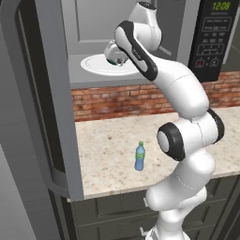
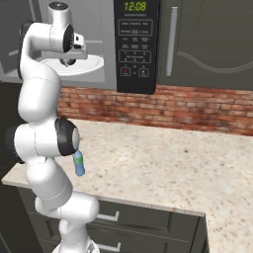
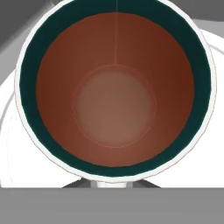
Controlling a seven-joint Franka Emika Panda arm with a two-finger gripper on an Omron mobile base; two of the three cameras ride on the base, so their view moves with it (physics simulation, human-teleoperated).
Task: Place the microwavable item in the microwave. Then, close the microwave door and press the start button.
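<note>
Mug: the mug [image 3: 114,89] is seen from straight above in the hand view, its reddish-brown inside and dark green band ringed by a pale rim; in the left base view it [image 1: 114,51] is found over the turntable plate [image 1: 93,63], inside the microwave [image 1: 89,28].
Contact: whether the mug's base is resting on the plate or is held just above it cannot be told.
Gripper: the gripper [image 1: 123,57] is closed narrowly, and it is judged to be clamped on the mug's wall or handle; the fingertips themselves are hidden.
Step in hand: the mug is judged to be at the point of being set down. It is best lowered squarely until the plate carries it, then released, and the hand drawn straight out so the mug is not tipped.
Door: the microwave door [image 1: 47,93] is swung wide open at the left, not yet closed.
Left base view: the mug and the door are shown.
Right base view: the control panel [image 2: 136,47] with its green clock is shown square-on, while the mug is masked by the wrist.
Tabletop: a blue bottle [image 1: 139,156] is left standing on the tabletop [image 1: 112,154], well apart from the microwave.
</note>
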